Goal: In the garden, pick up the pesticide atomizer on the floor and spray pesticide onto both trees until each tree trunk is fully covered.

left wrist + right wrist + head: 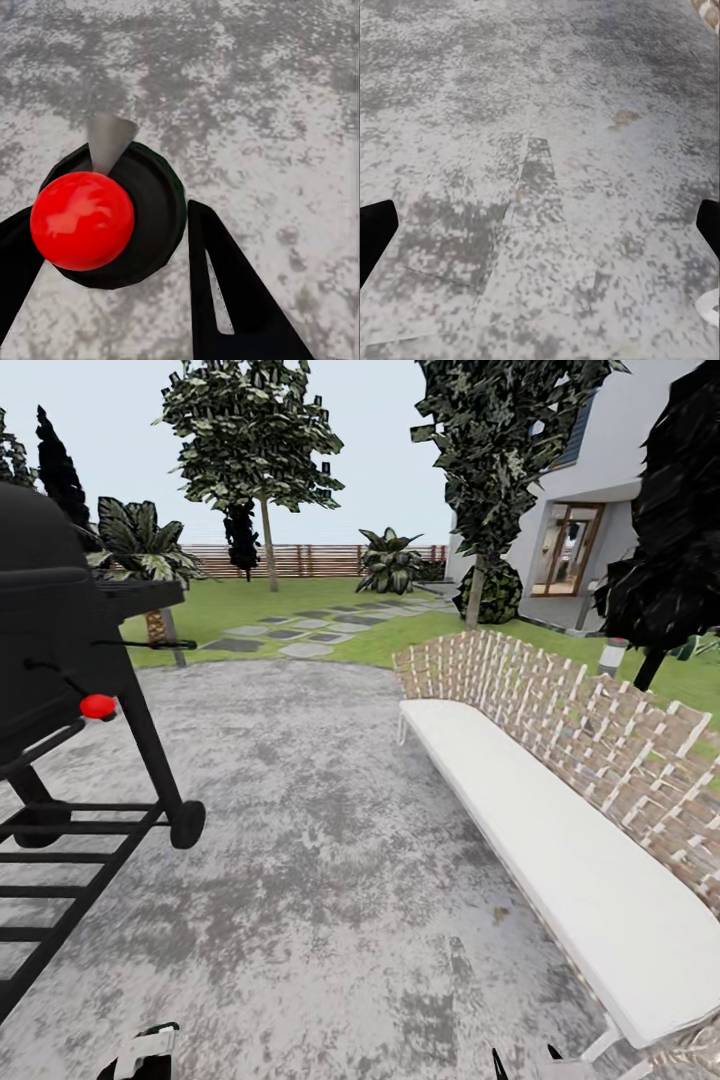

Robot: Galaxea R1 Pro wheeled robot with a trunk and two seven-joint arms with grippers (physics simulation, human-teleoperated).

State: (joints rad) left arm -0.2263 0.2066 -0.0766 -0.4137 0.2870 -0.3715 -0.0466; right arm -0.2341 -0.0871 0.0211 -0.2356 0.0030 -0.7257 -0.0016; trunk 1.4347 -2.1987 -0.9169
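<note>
The pesticide atomizer [112, 217], a black round body with a glossy red ball on top and a grey cone beside it, sits between the two black fingers of my left gripper [112, 244], which is shut on it above grey paving. My right gripper [540, 232] is open and holds nothing, its fingertips far apart over the same paving. Both grippers peek in at the head view's lower edge, left [140, 1055] and right [525, 1065]. Far ahead on the lawn [250, 605] stand two trees, one with its trunk [268, 545] near the fence, the other's trunk [475, 592] by the house.
A black grill [70, 690] on wheels with a red knob stands close on the left. A long white bench [560, 840] with a woven back runs along the right. Grey stepping stones [300, 630] cross the grass toward a brown slat fence [310, 560]. A black column-shaped tree [670, 540] stands right.
</note>
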